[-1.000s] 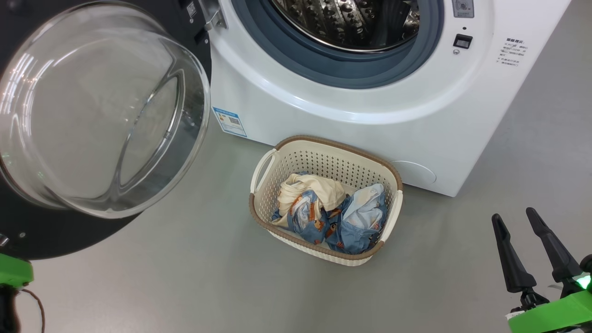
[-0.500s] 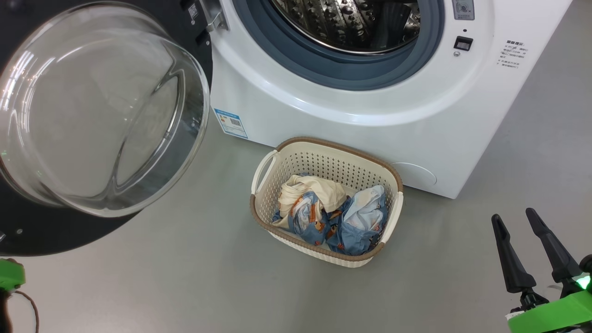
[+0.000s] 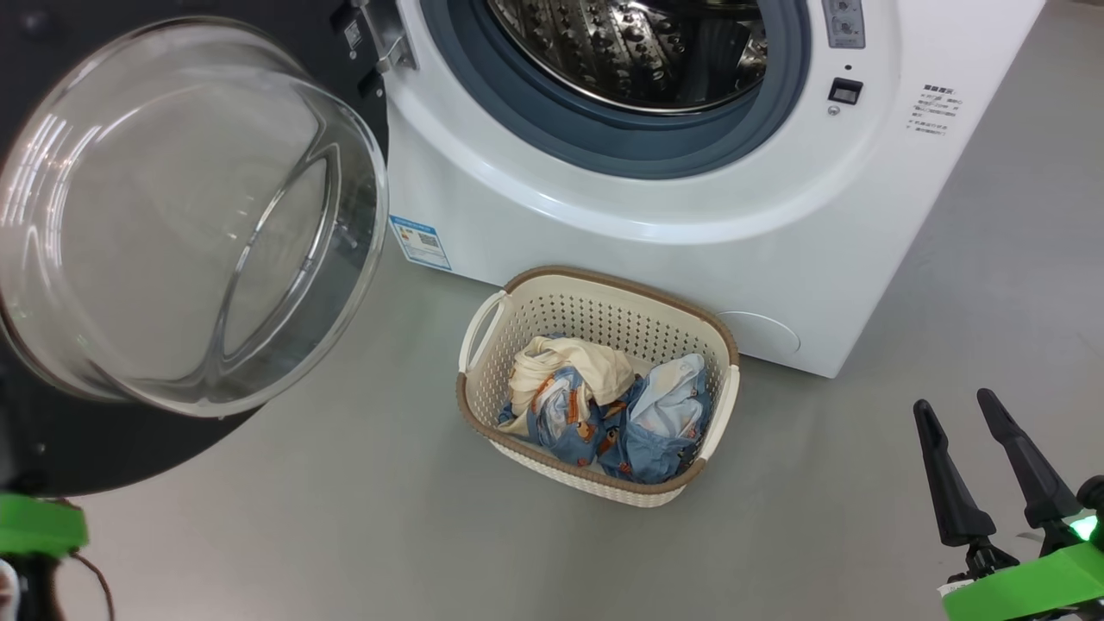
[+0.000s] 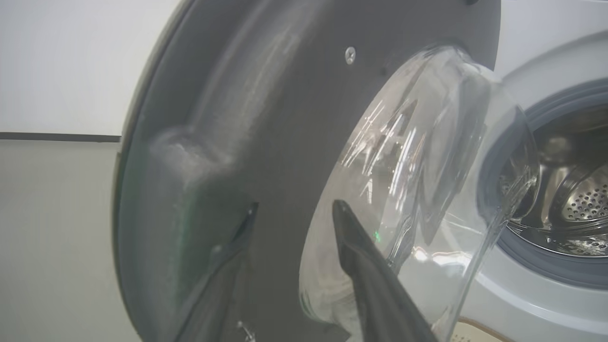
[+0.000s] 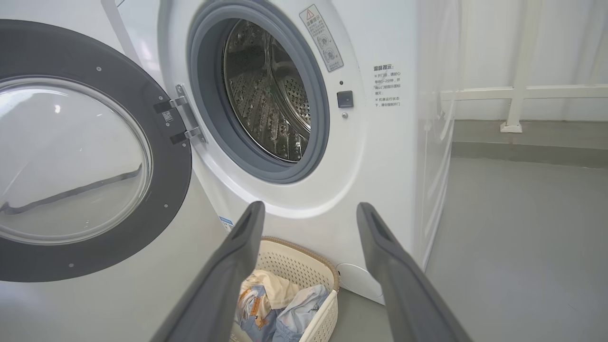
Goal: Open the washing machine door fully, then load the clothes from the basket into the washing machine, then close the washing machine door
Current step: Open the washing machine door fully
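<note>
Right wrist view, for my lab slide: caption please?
Open right gripper faces the washing machine, its door wide open, clothes waiting in the basket below.

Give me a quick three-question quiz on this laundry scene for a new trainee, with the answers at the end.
1. True or false: the washing machine door is shut.
2. Where are the clothes? A in the drum; B in the basket; C on the floor.
3. Fill in: the right hand is ____ and holds nothing.
Key: 1 false; 2 B; 3 open.
</note>
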You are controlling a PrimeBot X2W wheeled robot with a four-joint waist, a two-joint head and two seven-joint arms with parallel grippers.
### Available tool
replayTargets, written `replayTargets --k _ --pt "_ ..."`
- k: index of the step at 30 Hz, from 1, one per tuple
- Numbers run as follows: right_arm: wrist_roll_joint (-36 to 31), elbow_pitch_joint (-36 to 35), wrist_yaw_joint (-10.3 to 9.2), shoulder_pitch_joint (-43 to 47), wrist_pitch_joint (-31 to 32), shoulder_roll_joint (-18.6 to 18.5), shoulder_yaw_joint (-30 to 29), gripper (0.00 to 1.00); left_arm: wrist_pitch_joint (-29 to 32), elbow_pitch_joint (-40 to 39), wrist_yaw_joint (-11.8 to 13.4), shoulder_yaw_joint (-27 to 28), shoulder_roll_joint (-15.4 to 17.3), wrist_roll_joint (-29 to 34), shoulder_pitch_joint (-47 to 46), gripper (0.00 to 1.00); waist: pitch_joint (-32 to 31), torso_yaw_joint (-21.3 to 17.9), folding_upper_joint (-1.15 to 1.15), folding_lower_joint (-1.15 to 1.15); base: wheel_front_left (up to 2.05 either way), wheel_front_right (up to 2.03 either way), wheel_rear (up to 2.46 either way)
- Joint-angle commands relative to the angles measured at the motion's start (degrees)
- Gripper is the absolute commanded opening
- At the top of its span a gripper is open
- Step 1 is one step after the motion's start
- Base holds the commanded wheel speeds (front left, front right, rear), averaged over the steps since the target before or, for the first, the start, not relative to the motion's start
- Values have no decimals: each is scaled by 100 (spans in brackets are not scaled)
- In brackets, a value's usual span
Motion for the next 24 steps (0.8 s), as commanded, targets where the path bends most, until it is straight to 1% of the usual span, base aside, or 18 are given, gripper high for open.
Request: replayTargets --k 1,6,14,19,24 --pt "-67 -141 32 -140 -69 -103 85 100 -34 -211 -27 214 220 73 67 100 -18 -30 0 0 0 0 0" --pt "-66 -160 32 -108 -69 -69 48 100 -35 -701 -41 264 -96 306 467 100 -47 -129 0 0 0 0 0" --pt "-87 -190 32 -139 -69 13 34 100 -35 -1316 -113 159 -371 551 909 100 -38 -392 0 0 0 0 0" --pt "-100 -197 32 -184 -69 54 11 100 -35 -1580 -148 46 -505 619 1080 100 -4 -612 0 0 0 0 0" --pt "-113 -212 32 -200 -69 96 -41 100 -35 -1944 -179 -113 -533 785 1250 100 9 -909 0 0 0 0 0"
